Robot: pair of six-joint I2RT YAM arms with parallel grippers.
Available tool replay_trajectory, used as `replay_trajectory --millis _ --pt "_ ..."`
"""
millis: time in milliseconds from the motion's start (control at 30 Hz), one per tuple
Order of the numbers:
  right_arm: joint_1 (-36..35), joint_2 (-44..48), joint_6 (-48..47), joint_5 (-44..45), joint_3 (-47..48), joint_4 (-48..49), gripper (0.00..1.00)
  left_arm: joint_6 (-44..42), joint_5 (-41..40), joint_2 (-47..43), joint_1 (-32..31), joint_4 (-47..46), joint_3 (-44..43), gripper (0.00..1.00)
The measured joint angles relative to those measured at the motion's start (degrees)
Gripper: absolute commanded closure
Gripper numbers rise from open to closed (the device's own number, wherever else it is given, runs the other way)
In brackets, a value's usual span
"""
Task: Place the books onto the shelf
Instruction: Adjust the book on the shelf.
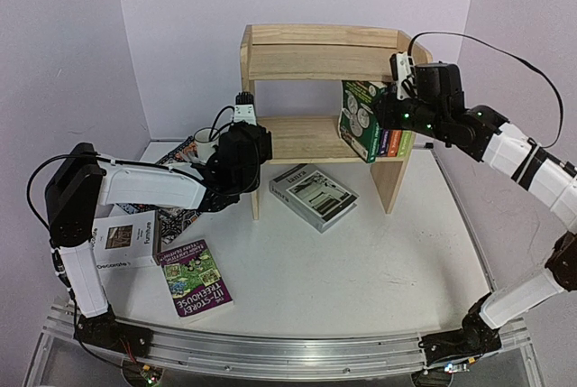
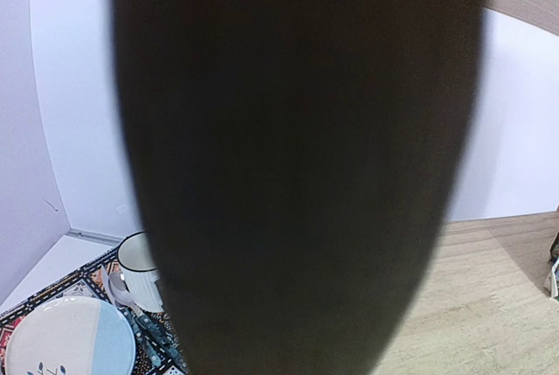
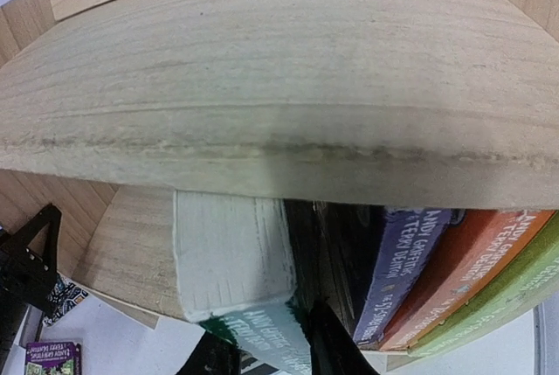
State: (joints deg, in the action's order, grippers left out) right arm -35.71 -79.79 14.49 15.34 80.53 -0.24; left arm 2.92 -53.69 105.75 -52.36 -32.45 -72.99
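Observation:
The pine shelf [image 1: 315,53] stands at the back. My right gripper [image 1: 386,115] is shut on a green book [image 1: 361,121] and holds it tilted in the lower tier's right end. In the right wrist view its dark fingers [image 3: 327,349] flank that book's spine [image 3: 258,340] under the top board [image 3: 279,86]. Purple [image 3: 397,261], orange [image 3: 463,270] and light green [image 3: 515,292] books stand beside it. My left gripper [image 1: 252,148] sits on the shelf's left side panel, whose dark blur [image 2: 297,165] fills the left wrist view between the jaws.
On the table lie a grey-white book [image 1: 313,196], a purple Treehouse book [image 1: 196,279] and a white Decorate book [image 1: 124,240]. A mug [image 2: 140,270] and a plate [image 2: 70,340] rest on a patterned placemat [image 1: 180,217] left of the shelf.

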Motion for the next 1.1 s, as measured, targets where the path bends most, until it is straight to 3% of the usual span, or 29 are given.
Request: replay_trajectory --millis 433,1100 --pt "-7.11 -3.46 1.57 19.17 1.27 2.2 0.82 0.0 0.02 0.0 0.0 0.0 0.0 0.87" --pt "-8.02 -7.72 5.02 30.72 0.51 11.29 0.86 0.07 0.04 0.0 0.0 0.02 0.0 0.87"
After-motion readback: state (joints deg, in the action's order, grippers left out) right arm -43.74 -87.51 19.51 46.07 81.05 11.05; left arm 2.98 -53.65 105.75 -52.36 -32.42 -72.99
